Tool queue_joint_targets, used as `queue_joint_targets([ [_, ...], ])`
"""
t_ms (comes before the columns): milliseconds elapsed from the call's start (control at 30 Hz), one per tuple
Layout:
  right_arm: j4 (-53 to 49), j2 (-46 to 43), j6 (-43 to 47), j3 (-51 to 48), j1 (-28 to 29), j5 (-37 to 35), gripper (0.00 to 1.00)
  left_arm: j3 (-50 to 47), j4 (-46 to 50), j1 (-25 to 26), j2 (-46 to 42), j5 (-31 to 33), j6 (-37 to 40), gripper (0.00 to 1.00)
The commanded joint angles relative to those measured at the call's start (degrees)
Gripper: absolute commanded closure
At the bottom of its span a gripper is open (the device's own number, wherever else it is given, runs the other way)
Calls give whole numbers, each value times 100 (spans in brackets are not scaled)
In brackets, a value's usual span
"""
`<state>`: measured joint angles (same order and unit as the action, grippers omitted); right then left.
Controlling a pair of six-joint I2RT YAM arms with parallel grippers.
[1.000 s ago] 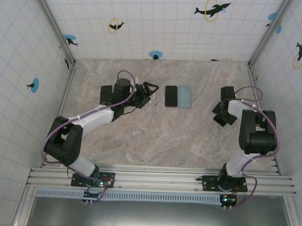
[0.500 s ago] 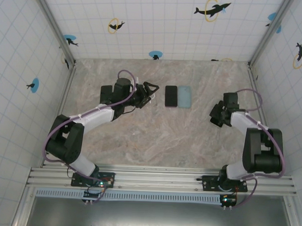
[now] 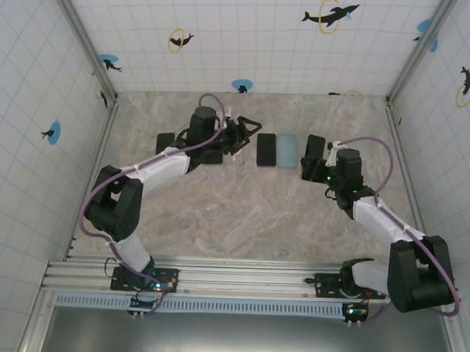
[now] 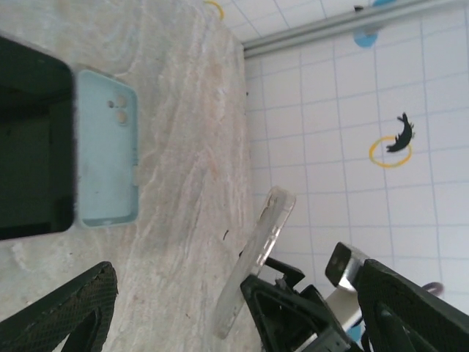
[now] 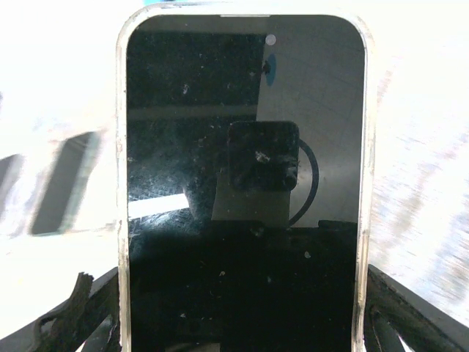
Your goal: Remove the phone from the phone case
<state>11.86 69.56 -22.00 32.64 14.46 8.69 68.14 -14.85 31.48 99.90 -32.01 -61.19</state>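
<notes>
As right fingers (image 5: pixel 412 327) clamp the phone (image 5: pixel 245 183), its case (image 5: pixel 122 183) is on.

Table (image 3: pixel 248 230) lies bare near the arm bases; farther back, black phone (image 3: pixel 266 149) and pale blue case (image 3: pixel 288 150) fill the gap between left gripper (image 3: pixel 248 135) and the cased phone (image 3: pixel 315 148) in right gripper (image 3: pixel 317 166).

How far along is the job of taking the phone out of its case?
Done: the right gripper holds the phone, in its clear case, upright. In hand: the open left gripper faces it. Remaining: the phone is not yet out of the case.
</notes>
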Motion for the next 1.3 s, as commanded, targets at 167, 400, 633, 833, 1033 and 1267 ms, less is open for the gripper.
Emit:
queue_joint_targets([
  [167, 1050, -197, 222, 47, 640, 270, 48, 1234, 1450, 461, 498, 87, 1620, 20],
  [400, 992, -135, 285, 243, 908, 418, 49, 1928, 2387, 790, 812, 382, 2577, 27],
  [633, 805, -101, 420, 416, 1100, 524, 49, 2297, 2713, 903, 1032, 398, 2915, 43],
  [833, 779, -31, 429, 480, 1132, 562, 50, 2318, 2716, 916, 1058, 253, 2922, 63],
  [1033, 680, 24, 480, 515, 1156, 565, 42, 2297, 2657, 916, 979, 300, 2830, 80],
  [1267, 678, -41, 299, 435, 1156, 606, 15, 1967, 2003, 779, 795, 71, 2185, 83],
])
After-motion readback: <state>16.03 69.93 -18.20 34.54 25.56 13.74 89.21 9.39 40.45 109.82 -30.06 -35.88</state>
